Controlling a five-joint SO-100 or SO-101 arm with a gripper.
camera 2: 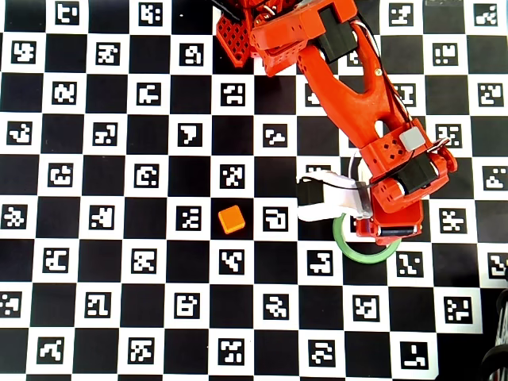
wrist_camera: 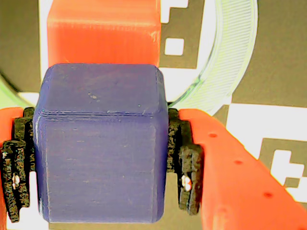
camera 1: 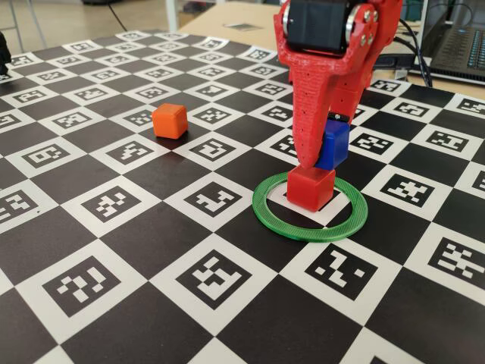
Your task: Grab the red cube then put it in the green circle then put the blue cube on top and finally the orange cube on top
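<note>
Step 2 in hand: the red cube (camera 1: 311, 186) already sits inside the green circle (camera 1: 309, 209), right of centre in the fixed view, so what's left is stacking blue, then orange. The hand (camera 1: 322, 155) is clamped on the blue cube (camera 1: 333, 144); wrist view shows the cube (wrist_camera: 98, 143) filling the frame centre w/ black ribbed pads (wrist_camera: 184, 165) pressed on both its sides, no gap visible. In the fixed view the blue cube hangs just above and slightly behind/right of the red one, and the front finger tip looks to be touching or nearly touching the red cube's top — can't tell which. Wrist view has the red cube (wrist_camera: 103, 31) at upper centre, beyond the blue one, so the two aren't lined up yet, judging by that offset. The orange cube (camera 1: 169, 120) sits alone on the checkered bench (camera 1: 151, 250), upper left of the fixed view, well apart from the ring; in the overhead view it's (camera 2: 231, 219) left of the arm, near frame centre. Next move prob. calls for a small shift to centre blue over red, a gentle lowering till faces meet flat, then releasing w/o dragging. Risk, as I judge it: the finger tip nudges red off centre, or blue lands half-on and tips. Orange comes last.
</note>
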